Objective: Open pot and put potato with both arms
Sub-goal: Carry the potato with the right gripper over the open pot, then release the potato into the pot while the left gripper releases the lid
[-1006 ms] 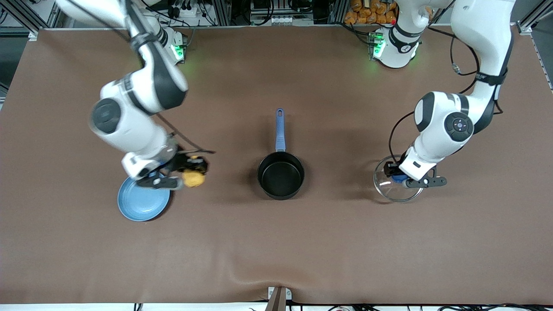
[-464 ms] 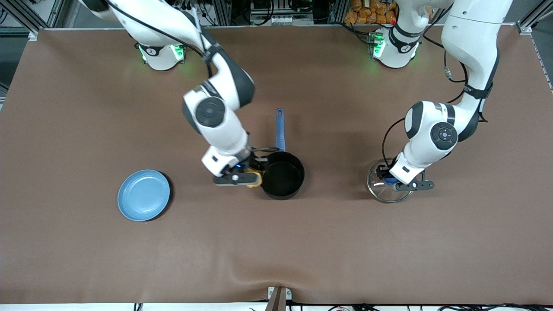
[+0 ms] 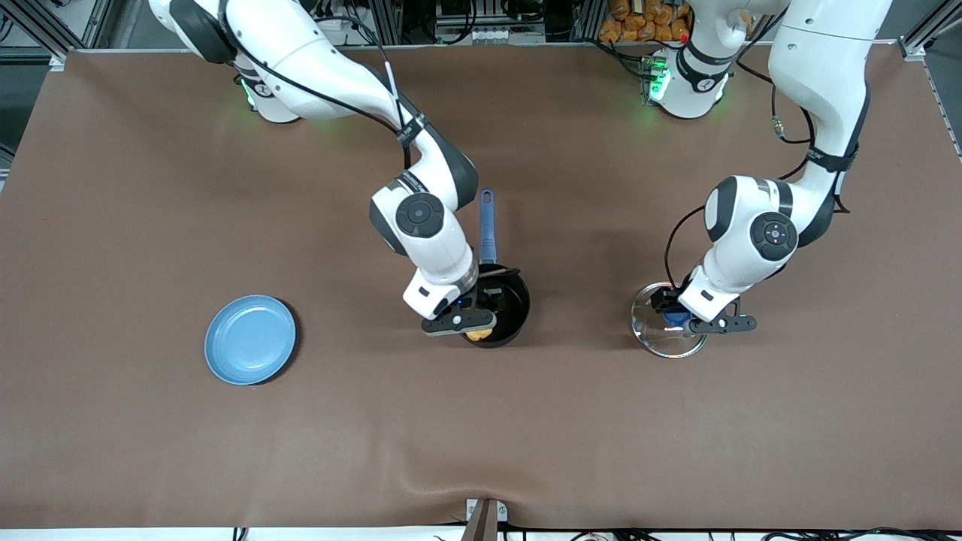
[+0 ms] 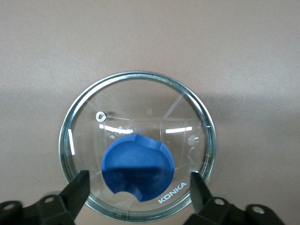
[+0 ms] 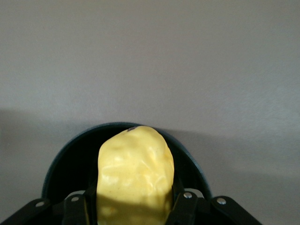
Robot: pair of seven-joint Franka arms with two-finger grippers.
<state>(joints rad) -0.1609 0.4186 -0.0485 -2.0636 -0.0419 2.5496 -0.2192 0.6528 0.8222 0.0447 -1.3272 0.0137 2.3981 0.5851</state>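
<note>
The right arm (image 3: 338, 75) reaches from its base out over the middle of the table, elbow bent, its forearm dropping steeply to the wrist. The right gripper (image 3: 476, 324) points down over the pot (image 3: 505, 300), its fingers (image 5: 182, 206) clamped on the potato (image 5: 135, 178). The left arm (image 3: 815, 98) folds down at its own end of the table, its wrist low. The left gripper (image 4: 139, 191) hangs just above the glass lid (image 4: 140, 98), its fingers (image 4: 77, 187) spread wide on either side of the lid's blue knob (image 4: 138, 166), clear of it.
</note>
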